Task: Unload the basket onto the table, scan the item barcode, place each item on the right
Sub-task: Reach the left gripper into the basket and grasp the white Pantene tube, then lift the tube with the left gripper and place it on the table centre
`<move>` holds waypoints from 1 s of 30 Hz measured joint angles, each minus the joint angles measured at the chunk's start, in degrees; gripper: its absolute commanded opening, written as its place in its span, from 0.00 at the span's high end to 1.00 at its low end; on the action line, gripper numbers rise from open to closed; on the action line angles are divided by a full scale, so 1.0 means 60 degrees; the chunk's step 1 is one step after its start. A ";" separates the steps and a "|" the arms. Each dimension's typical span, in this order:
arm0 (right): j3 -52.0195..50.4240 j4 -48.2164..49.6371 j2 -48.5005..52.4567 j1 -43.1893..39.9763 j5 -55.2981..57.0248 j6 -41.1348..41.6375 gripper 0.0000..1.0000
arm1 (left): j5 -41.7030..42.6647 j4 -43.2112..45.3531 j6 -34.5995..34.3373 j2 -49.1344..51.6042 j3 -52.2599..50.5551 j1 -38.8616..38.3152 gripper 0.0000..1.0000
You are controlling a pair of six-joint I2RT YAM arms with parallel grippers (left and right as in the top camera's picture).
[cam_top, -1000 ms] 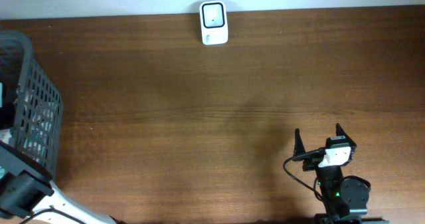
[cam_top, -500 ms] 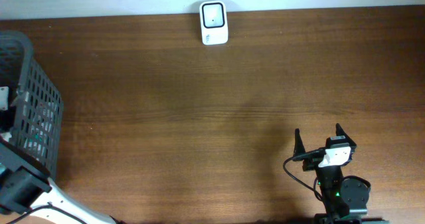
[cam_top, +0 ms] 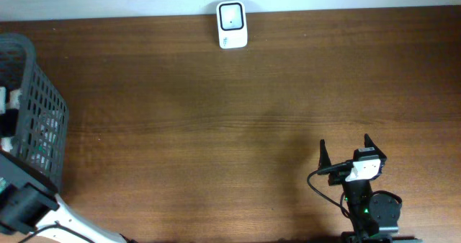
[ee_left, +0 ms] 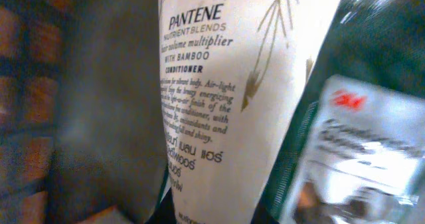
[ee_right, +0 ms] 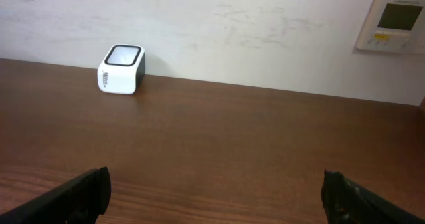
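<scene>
Overhead view: a dark mesh basket (cam_top: 39,106) stands at the far left edge of the brown tabletop (cam_top: 216,127). The left arm (cam_top: 21,203) comes up from the lower left corner and goes over the basket's rim. From here the left fingers are hidden, so I cannot tell whether they are spread or pinching anything. Bits of white show inside the basket, too small to name. A white barcode scanner (cam_top: 232,24) sits at the top edge of the tabletop, near the middle of the frame and well apart from the basket. At lower right, the right fingers (cam_top: 323,153) stand spread wide with nothing between them.

Left wrist view: the camera is right up against the basket's contents. A conditioner bottle (ee_left: 219,98) with a white Pantene label fills the middle of the frame, tilted. Just beside it on the right is a white 3M package (ee_left: 362,151), blurred. The basket's grey wall (ee_left: 86,117) takes up the left side. The dark fingertips show at the bottom edge, gripping the bottle.

Right wrist view: the right fingers (ee_right: 86,194) sit at the two bottom corners, wide apart over bare tabletop (ee_right: 219,131). The scanner (ee_right: 123,69) stands at upper left against a pale wall (ee_right: 232,24), and a wall panel (ee_right: 397,23) hangs at upper right.
</scene>
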 measured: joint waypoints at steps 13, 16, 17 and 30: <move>0.0000 0.0000 0.0000 0.0000 0.0000 -0.0004 0.02 | 0.0018 0.1206 -0.1246 -0.4936 0.0361 -0.0925 1.00; 0.0000 0.0000 0.0000 0.0000 0.0000 -0.0004 0.02 | 0.0240 0.1402 -0.1519 -0.5796 0.0390 -0.1311 1.00; 0.0000 0.0000 0.0000 0.0000 0.0000 -0.0004 0.02 | 0.0463 0.1446 -0.1592 -0.6087 0.0390 -0.1599 1.00; 0.0000 0.0000 0.0000 0.0000 0.0000 -0.0004 0.02 | 0.1315 0.0517 -0.1738 -0.6346 0.0408 -0.5872 1.00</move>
